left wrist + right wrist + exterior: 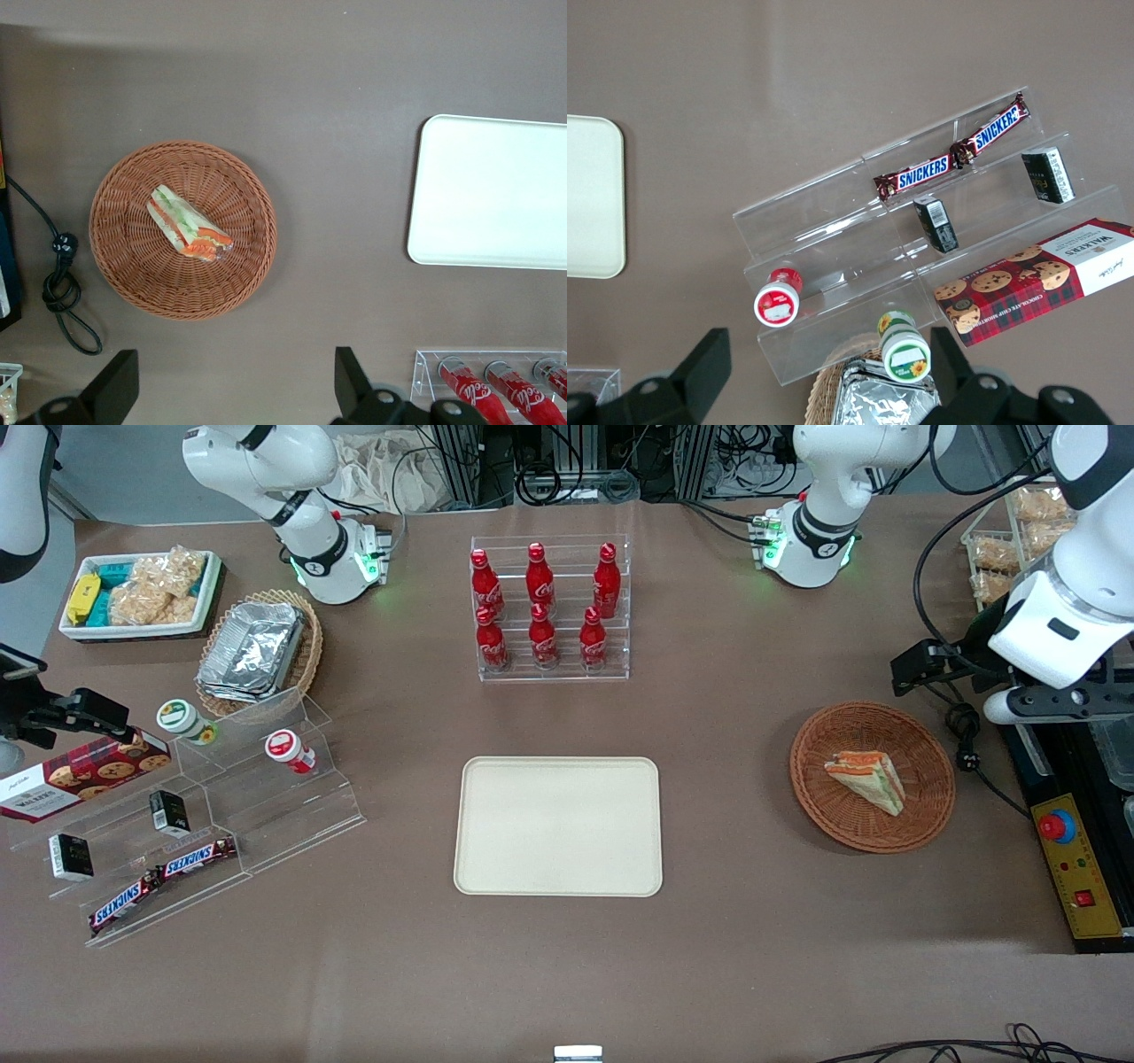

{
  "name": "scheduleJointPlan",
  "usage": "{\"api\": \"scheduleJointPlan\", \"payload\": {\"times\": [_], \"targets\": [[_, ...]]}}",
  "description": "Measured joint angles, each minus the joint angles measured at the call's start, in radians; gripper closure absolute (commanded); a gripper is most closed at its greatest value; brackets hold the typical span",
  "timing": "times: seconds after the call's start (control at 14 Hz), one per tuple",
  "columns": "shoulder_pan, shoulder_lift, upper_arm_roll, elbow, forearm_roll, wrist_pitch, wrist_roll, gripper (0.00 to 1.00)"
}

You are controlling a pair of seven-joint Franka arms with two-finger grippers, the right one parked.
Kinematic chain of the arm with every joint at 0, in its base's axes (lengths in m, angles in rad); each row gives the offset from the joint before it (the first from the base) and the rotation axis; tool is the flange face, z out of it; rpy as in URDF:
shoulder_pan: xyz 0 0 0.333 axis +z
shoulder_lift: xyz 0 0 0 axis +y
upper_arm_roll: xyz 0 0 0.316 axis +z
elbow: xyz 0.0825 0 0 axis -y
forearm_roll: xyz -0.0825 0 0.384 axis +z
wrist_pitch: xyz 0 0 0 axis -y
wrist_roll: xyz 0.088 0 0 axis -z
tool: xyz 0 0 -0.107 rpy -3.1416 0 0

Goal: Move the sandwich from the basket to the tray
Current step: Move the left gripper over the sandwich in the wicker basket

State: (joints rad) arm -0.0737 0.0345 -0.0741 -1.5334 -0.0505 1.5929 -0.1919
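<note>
The sandwich [868, 779] [188, 223], a wrapped white-bread wedge with orange and green layers, lies in the round reddish-brown wicker basket [921, 815] [124, 266] toward the working arm's end of the table. The cream tray [558, 825] [492, 190] lies flat and bare at mid-table, beside the basket. My gripper [1054, 701] [232, 376] hangs high above the table, a little farther from the front camera than the basket, apart from it. It is open wide, and only bare table shows between the fingers [353, 381].
A clear rack of red cola bottles [549, 607] [496, 385] stands farther from the front camera than the tray. A black cable [966, 735] [62, 283] and a control box [1076, 868] lie beside the basket. Stepped acrylic shelves with snacks [177, 815] stand toward the parked arm's end.
</note>
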Motion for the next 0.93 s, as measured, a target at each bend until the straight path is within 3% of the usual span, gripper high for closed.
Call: {"api": "scheduleJointPlan", "payload": {"times": [0.36, 0.64, 0.93], "targets": [[0.004, 0.002, 0.011, -0.002, 0.003, -0.027, -0.011, 0.01], [0.077, 0.019, 0.024, -0.089, 0.012, -0.039, -0.191, 0.0], [0.141, 0.039, 0.03, -0.292, 0.047, 0.162, -0.352, 0.0]]}}
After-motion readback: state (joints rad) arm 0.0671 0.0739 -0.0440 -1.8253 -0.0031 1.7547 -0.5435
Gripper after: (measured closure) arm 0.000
